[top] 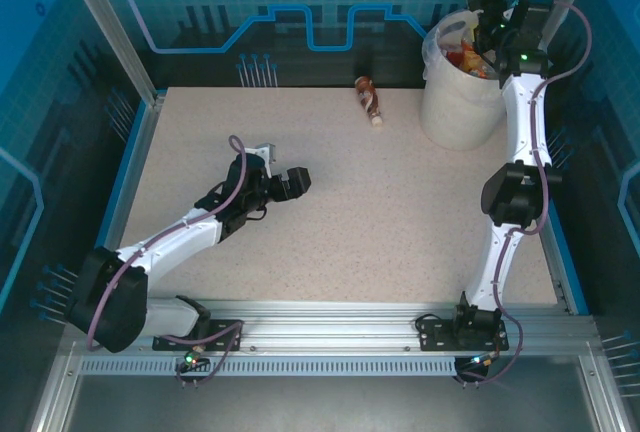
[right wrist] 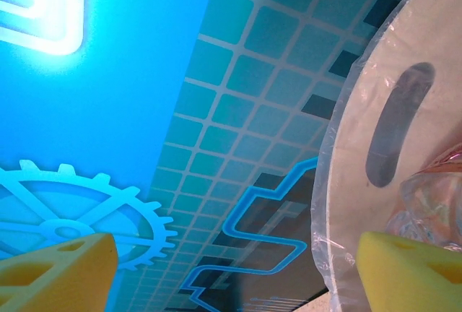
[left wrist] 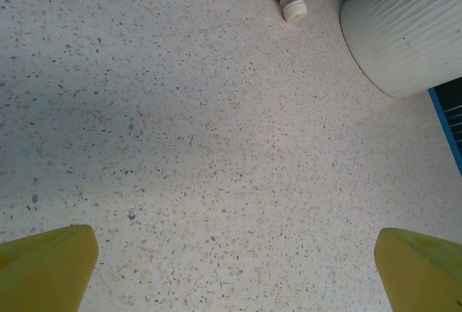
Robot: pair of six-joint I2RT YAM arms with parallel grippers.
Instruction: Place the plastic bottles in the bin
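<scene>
Right gripper (top: 505, 17) above bin (top: 455, 117), fingers spread, empty. Left gripper (top: 282, 172) over table (top: 380, 242), fingers released, empty. One bottle (top: 370, 99) lies on table near bin.

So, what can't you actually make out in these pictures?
How many bottles fill the large cream-white round bin: in the top view, the right arm partly covers its mouth.
Label text on the small brown plastic bottle: too small from above, cut off by the left wrist view's top edge.
</scene>
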